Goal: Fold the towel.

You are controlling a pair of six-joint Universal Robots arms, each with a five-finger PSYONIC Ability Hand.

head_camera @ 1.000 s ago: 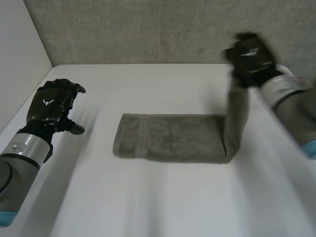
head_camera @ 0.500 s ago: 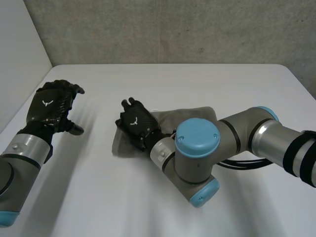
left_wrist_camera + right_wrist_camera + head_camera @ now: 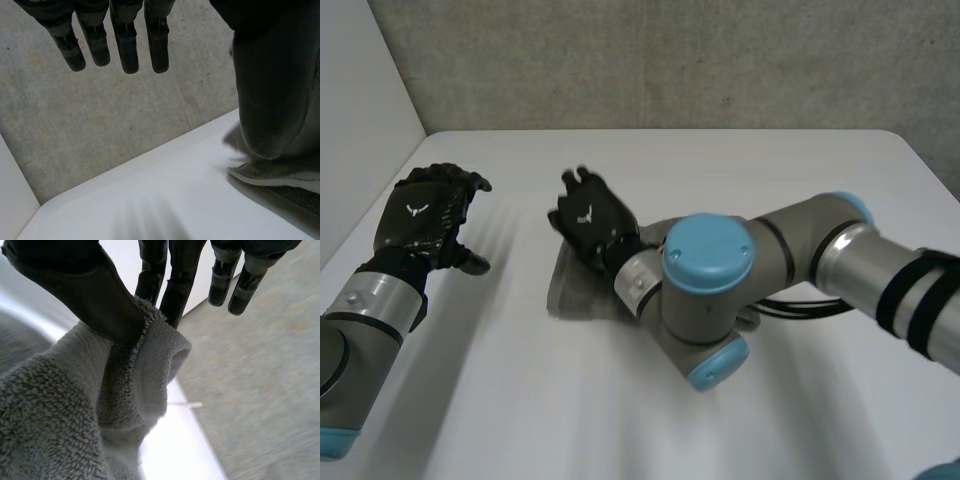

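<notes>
Grey and fluffy, the towel (image 3: 572, 288) lies near the middle of the white tabletop (image 3: 720, 170); most of it is under the right arm (image 3: 800, 260), which reaches across it toward the robot's left side; one end of the towel shows just beside that arm.

At that end sits the right hand (image 3: 588, 218), a bit above the cloth. In the right wrist view the thumb (image 3: 95, 300) presses a bit of the towel's (image 3: 65, 430) edge against two of the fingers (image 3: 150, 275); so this hand has the towel pinched tight; the other fingers stick out straight and touch nothing; the cloth hangs down from the pinch in a thick, soft bunch.

Off to the side, well apart from the towel, the left hand (image 3: 425, 212) is held over the bare tabletop. In the left wrist view its fingers (image 3: 125, 45) point out straight with gaps between them; it holds nothing at all; past the hand you can see a small bit of the towel (image 3: 280, 175) lying flat on the tabletop. Behind the tabletop stands a rough grey wall (image 3: 670, 60).
</notes>
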